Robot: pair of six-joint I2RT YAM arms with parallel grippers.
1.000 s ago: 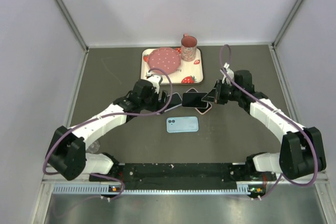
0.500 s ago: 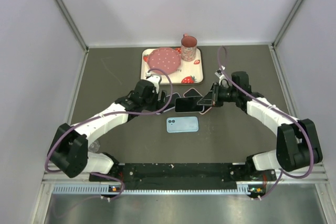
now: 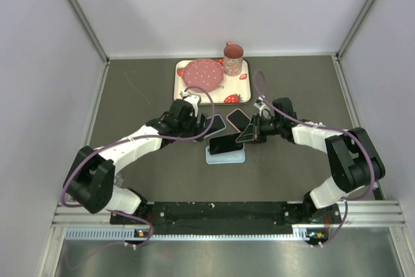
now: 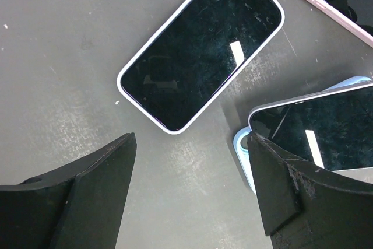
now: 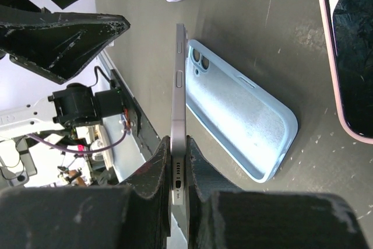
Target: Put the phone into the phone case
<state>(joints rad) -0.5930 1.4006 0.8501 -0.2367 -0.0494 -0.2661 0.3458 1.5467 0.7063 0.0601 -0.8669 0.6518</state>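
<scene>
**Holding the phone [image 3: 227, 144] over the phone case [image 5: 245, 126]**

You have the right gripper [image 5: 178, 161] clenched on the phone's bottom end. In the right wrist view the phone shows edge-on, running up the middle of the frame along the case's left short end. The pale blue case lies open side up on the table [image 3: 142, 95] at the centre of the top view, with its inner face showing. You cannot tell whether the phone touches it.

Your left gripper [image 4: 189, 144] hangs released, jaws wide apart, over bare table just below a white-rimmed phone [image 4: 201, 48] that lies screen up. A pink-edged phone [image 3: 238, 118] lies flat just right of that one.

At the upper centre of the top view, a strawberry-print tray [image 3: 243, 95] carries a pink plate [image 3: 202, 73]. A pink mug [image 3: 233, 58] stands at the tray's upper-right corner.
</scene>
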